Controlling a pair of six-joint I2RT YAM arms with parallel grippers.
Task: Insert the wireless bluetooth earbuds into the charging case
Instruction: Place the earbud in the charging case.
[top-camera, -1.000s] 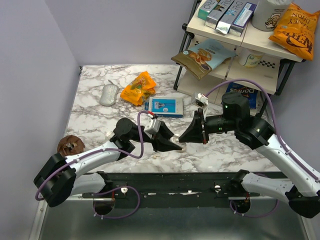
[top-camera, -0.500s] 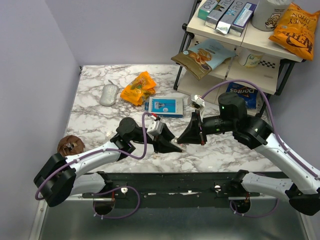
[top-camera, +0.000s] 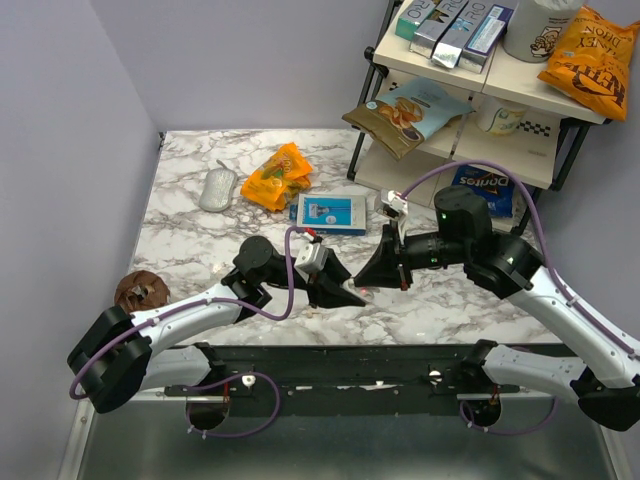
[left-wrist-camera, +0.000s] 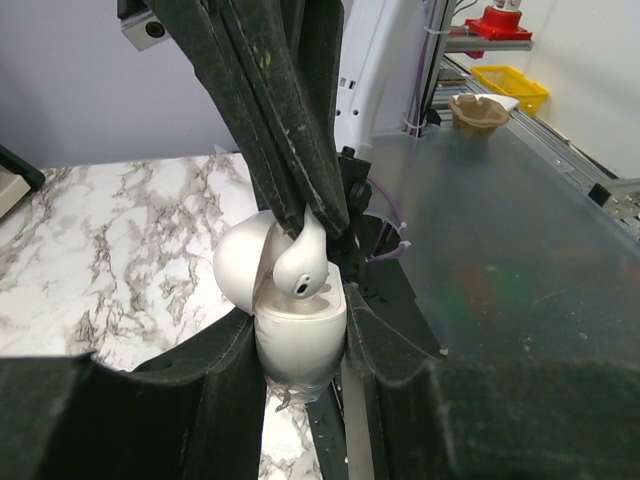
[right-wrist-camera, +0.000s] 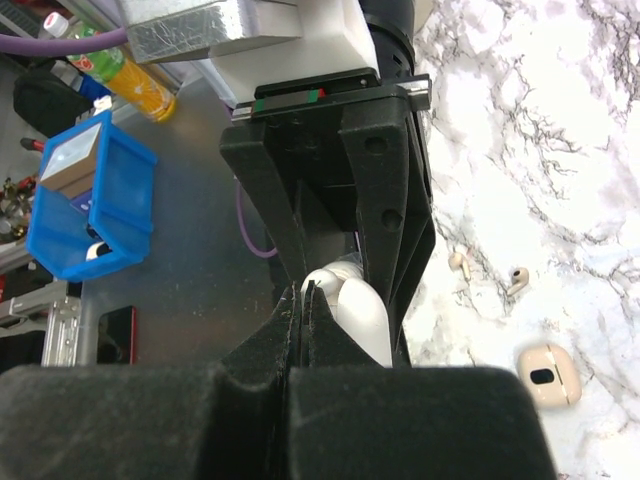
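Left gripper clamped the charging case, lid open (tipped back). Right gripper, fingers nearly together, pinched one earbud directly above the case, its lower end at the case's open top.

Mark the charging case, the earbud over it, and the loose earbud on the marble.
charging case (left-wrist-camera: 300, 340): left wrist view, front wall.
earbud over it (left-wrist-camera: 300, 268): left wrist view, rounded head.
loose earbud (right-wrist-camera: 547, 373): right wrist view, its middle.
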